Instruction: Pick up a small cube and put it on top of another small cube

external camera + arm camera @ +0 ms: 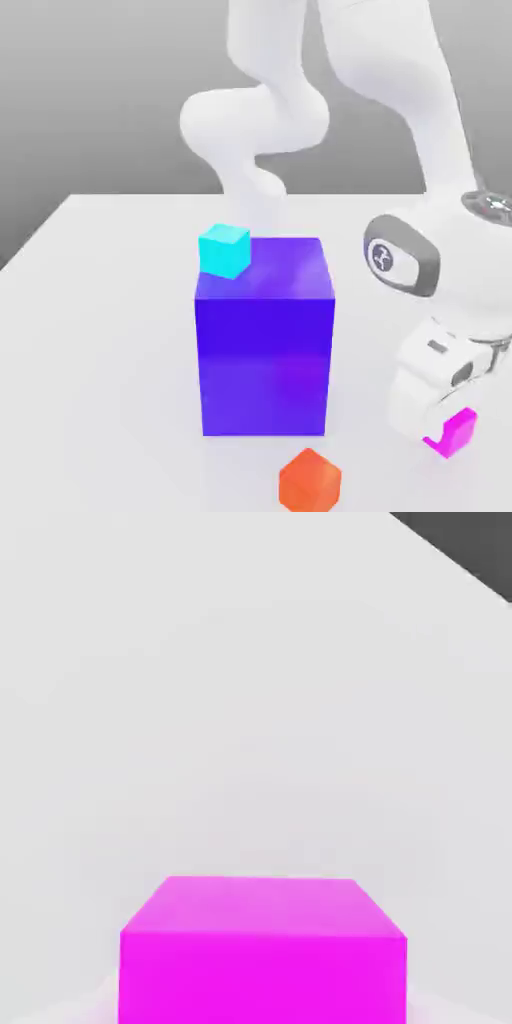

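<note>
The magenta cube (455, 432) sits on the white table (110, 300) at the exterior view's lower right, the gripper (440, 425) low over it, presumably to grasp; whether it grips is impossible to tell.

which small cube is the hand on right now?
The magenta cube, at the exterior view's lower right, right under the robot's hand. The orange cube sits apart in front of the big blue block; the cyan cube is on top of it.
</note>
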Available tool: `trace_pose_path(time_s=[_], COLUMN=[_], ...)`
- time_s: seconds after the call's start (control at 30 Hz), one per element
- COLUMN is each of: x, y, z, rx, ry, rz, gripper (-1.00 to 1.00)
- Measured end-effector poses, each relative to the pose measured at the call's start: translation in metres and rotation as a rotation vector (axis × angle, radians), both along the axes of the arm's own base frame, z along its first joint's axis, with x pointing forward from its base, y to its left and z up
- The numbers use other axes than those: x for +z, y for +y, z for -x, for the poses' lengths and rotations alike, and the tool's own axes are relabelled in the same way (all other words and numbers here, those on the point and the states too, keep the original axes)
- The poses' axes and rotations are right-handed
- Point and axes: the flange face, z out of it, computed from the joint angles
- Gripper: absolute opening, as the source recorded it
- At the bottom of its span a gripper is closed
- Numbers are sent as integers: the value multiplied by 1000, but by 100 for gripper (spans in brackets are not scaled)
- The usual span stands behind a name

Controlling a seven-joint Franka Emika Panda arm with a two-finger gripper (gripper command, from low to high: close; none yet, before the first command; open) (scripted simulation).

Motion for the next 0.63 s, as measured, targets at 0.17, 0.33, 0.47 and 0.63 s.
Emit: trace_pose_path(time_s=[0.17,0.33,0.47,0.63], x=[31,42,7,-11], y=[19,20,17,18], z=[61,112,112,114], rx=[190,347,350,354], ry=[2,0,-2,-2], rz=[-1,1,4,3], gripper=[-100,-100,-100,100])
